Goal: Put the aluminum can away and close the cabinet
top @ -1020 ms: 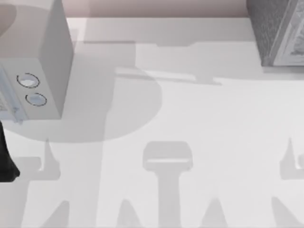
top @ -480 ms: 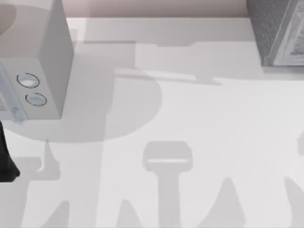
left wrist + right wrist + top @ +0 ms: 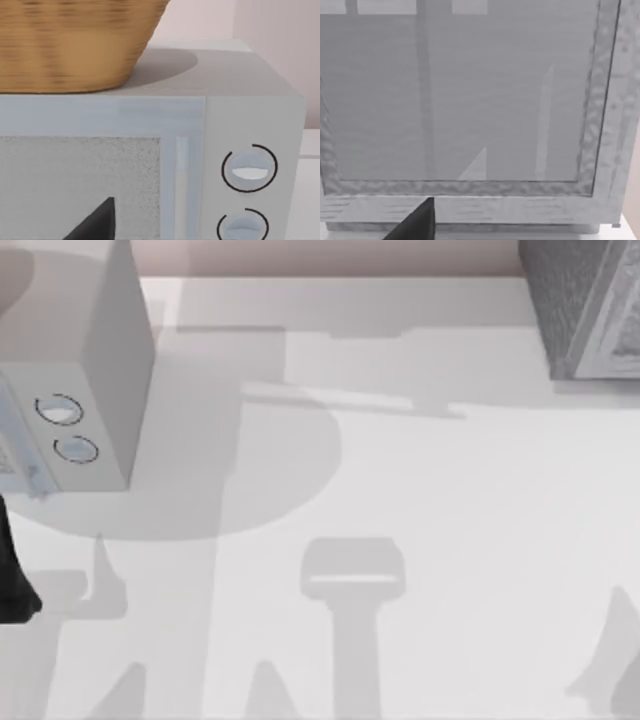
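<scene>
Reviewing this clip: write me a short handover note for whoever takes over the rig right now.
Left arm: parked at the table's left edge, facing the pale box with two dials, which has a wicker basket on top.
Right arm: its wrist camera faces the cabinet door panel close up.
Pincer states cannot be judged.
Aluminum can: I cannot locate it, so confirm it is stowed.
Left: verify the door is fully shut.

A rendered kitchen-like tabletop scene is shown. A pale grey microwave [image 3: 95,370] with two round dials [image 3: 249,169] is set at the left of a plain white table [image 3: 400,500], a woven basket [image 3: 75,45] is placed on it, and the cabinet [image 3: 585,305] is seen at the right.
</scene>
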Motion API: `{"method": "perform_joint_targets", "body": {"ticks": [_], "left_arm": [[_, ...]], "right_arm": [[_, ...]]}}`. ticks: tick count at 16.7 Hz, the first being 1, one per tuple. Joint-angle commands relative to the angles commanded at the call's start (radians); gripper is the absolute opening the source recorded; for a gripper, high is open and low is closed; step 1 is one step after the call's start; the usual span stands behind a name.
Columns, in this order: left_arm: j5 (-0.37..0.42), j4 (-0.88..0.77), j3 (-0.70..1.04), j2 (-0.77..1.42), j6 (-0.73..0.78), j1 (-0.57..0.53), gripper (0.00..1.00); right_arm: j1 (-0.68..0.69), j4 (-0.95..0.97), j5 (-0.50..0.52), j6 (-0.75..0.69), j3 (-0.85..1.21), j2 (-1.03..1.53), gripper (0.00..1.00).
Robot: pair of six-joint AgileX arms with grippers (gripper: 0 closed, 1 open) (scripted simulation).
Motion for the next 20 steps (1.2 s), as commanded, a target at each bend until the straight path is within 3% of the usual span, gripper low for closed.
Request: {"method": "perform_joint_targets", "body": {"ticks": [5,12,20], "left_arm": [[0.000,0.000,0.000,0.000,0.000,0.000,1.00],[0.000,0.000,0.000,0.000,0.000,0.000,1.00],[0.000,0.000,0.000,0.000,0.000,0.000,1.00]], "right_arm": [[-0.156,0.182,-0.153,0.003,0.055,0.235,1.00],[-0.172,0.202,-0.171,0.004,0.058,0.263,1.00],[-0.195,-0.066,-0.194,0.018,0.293,0.270,1.00]]}}
